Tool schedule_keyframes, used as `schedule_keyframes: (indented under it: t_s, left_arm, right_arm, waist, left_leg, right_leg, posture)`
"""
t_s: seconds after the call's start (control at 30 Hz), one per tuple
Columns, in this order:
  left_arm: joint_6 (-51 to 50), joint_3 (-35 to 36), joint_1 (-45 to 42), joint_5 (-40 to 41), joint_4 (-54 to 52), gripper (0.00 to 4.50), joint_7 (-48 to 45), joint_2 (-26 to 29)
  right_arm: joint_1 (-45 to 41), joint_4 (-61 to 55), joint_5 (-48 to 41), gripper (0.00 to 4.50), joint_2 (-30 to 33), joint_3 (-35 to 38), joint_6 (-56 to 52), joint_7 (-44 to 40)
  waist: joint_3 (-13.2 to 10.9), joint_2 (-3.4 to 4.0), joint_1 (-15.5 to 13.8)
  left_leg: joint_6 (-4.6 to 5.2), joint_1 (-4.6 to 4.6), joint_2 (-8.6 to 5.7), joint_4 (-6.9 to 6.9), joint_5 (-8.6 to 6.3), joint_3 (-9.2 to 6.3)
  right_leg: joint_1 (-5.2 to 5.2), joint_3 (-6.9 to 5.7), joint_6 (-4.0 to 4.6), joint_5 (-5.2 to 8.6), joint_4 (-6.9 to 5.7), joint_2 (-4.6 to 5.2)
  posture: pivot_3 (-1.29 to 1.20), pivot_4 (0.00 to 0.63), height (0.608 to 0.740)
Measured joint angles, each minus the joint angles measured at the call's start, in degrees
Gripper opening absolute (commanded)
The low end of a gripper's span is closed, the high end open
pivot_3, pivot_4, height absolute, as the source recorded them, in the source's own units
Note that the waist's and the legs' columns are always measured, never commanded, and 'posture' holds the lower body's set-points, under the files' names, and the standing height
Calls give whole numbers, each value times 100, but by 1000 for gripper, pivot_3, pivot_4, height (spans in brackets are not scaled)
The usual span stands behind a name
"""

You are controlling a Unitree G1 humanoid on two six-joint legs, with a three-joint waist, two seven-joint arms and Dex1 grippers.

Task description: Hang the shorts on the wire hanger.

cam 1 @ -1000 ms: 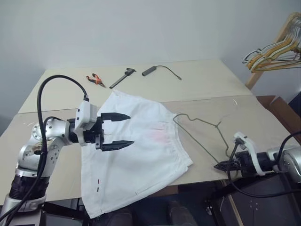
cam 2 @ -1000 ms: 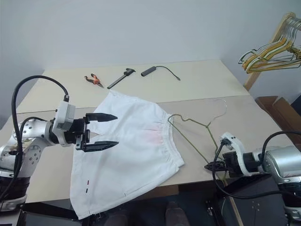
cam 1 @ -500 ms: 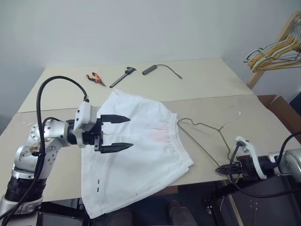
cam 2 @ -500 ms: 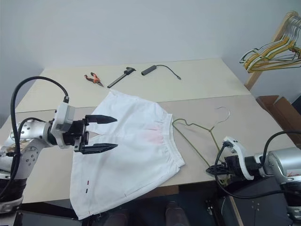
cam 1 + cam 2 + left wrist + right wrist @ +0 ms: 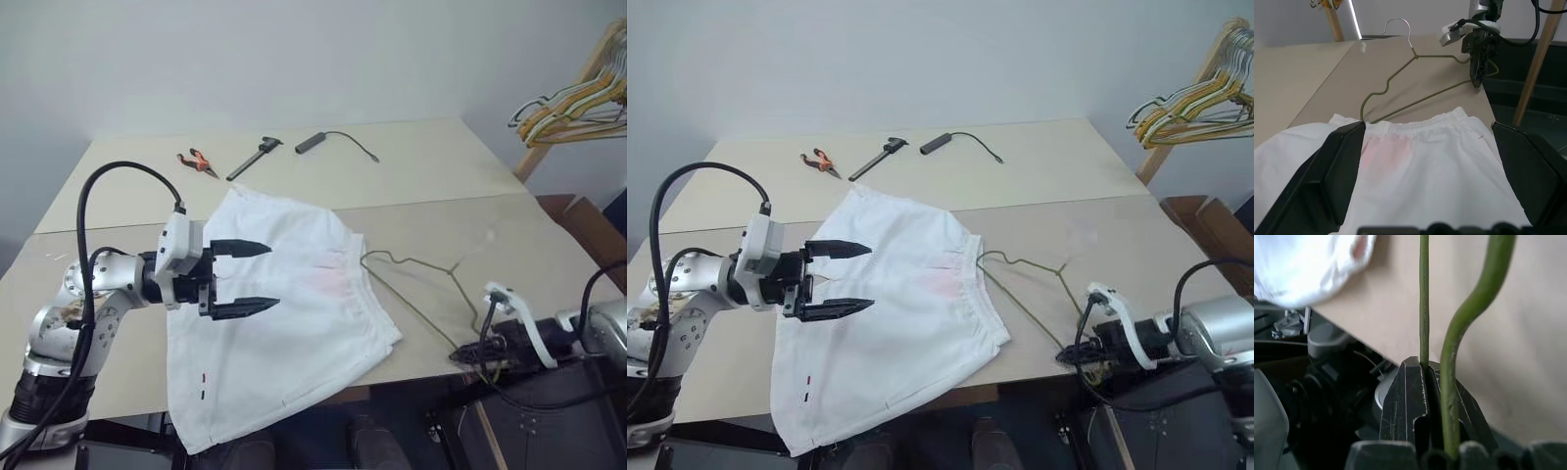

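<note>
Beige surface [image 5: 421,171] carries white shorts [image 5: 294,323], wire hanger [image 5: 411,294] beside waistband; orange pliers [image 5: 199,163], caliper [image 5: 255,159], black cable [image 5: 333,143] at far side.

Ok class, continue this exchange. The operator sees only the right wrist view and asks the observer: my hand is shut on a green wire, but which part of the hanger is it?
Observer: The right hand grips one bottom corner of the wire hanger, at the near edge of the table.
Operator: Where is the hanger's other corner?
Observer: Beside the waistband of the shorts, which lie spread on the table. I cannot tell whether it is under the cloth.
Operator: And my left hand?
Observer: The left hand hangs open above the shorts, holding nothing.
</note>
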State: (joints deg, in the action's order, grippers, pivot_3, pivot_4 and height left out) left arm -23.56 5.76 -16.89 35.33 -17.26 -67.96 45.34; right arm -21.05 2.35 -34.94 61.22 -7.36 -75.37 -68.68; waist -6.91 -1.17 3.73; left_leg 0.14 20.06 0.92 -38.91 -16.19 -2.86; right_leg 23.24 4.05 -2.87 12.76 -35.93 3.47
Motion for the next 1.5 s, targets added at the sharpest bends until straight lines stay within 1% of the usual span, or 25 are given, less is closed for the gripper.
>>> schedule_keyframes:
  t_s: [0.1,0.23,0.37,0.47,0.57,0.67,0.7,0.77,0.83,0.93,1.0,1.13,1.33,1.5]
  left_arm:
    - [-13,4,2,4,-54,4488,99,-1]
    - [-12,30,51,3,-111,4488,117,20]
    - [-11,98,180,1,-190,4488,173,40]
    - [-10,148,193,0,-214,4488,186,63]
    - [-5,161,209,-29,-224,4488,215,72]
    - [-6,199,256,-40,-278,4488,224,86]
    - [-6,212,294,-39,-310,4488,224,103]
    - [-8,225,354,-40,-332,4488,221,132]
    - [-9,230,363,-41,-337,4488,224,156]
    - [-9,264,408,-41,-367,4488,232,183]
    - [-9,314,474,-41,-431,4488,233,211]
    - [-9,352,575,-40,-471,4488,234,220]
    - [-8,380,621,-41,-576,4488,302,223]
    - [-7,408,643,-44,-587,4488,338,223]
  right_arm:
    - [-386,401,95,0,-157,-148,70,17]
    - [-520,710,232,0,-131,-390,278,-98]
    - [-364,385,222,0,231,-772,500,-646]
    - [-359,258,240,0,277,-949,550,-831]
    - [-647,552,349,0,-59,-1066,541,-727]
    - [-1127,1074,457,0,-430,-1082,497,-597]
    - [-1349,1341,514,0,-587,-1084,484,-551]
    - [-1659,1726,608,0,-799,-1122,484,-526]
    - [-1813,1940,693,0,-873,-1261,484,-620]
    - [-1908,2034,771,0,-880,-1600,492,-993]
    - [-2005,2093,791,0,-880,-1799,495,-1273]
    - [-2464,2433,995,0,-937,-2164,523,-1671]
    - [-3214,3979,1369,0,-1704,-2196,569,-1698]
    - [-3432,4693,1693,0,-2009,-2203,921,-1796]
  waist:
    - [-14,1,-26]
    - [-23,5,-125]
    - [-53,21,-183]
    - [-55,17,-202]
    - [-62,10,-157]
    - [-64,11,-145]
    - [-66,11,-140]
    - [-68,10,-158]
    - [-70,10,-197]
    - [-71,12,-293]
    - [-72,13,-312]
    - [-72,12,-306]
    - [-71,12,-291]
    - [-71,12,-343]
  left_leg:
    - [0,9,-1,-1,0,0]
    - [2,17,-2,0,-1,1]
    - [2,19,-2,-3,-1,2]
    - [2,15,-1,-3,-1,5]
    - [2,14,0,-2,-1,4]
    - [2,14,0,1,-1,2]
    - [2,16,0,2,-1,3]
    - [2,19,-1,2,-1,2]
    - [2,24,-1,3,-1,1]
    - [2,34,-3,1,-1,2]
    - [1,45,-3,-2,-1,3]
    - [1,48,-2,-1,0,4]
    - [-4,72,-2,1,2,2]
    - [-6,83,-4,-3,3,1]
  right_leg:
    - [5,0,2,-2,6,2]
    - [15,0,28,-17,7,4]
    - [17,-2,19,-12,6,6]
    - [15,-1,-1,0,6,5]
    - [15,0,0,-1,5,2]
    - [17,-1,7,-5,5,1]
    - [18,0,27,-17,6,1]
    - [22,0,40,-24,6,3]
    - [26,-2,41,-25,6,3]
    - [37,-1,41,-25,6,5]
    - [49,-1,43,-26,3,6]
    - [64,-1,46,-29,-8,3]
    - [94,0,57,-36,-17,0]
    - [97,-4,56,-36,-13,4]
  posture:
    - [13,118,740]
    - [26,115,740]
    - [32,115,740]
    - [41,115,740]
    - [49,112,740]
    - [54,113,740]
    - [62,114,740]
    - [69,114,740]
    - [78,111,740]
    - [87,111,740]
    - [91,110,740]
    - [99,106,740]
    - [112,96,740]
    - [116,93,740]
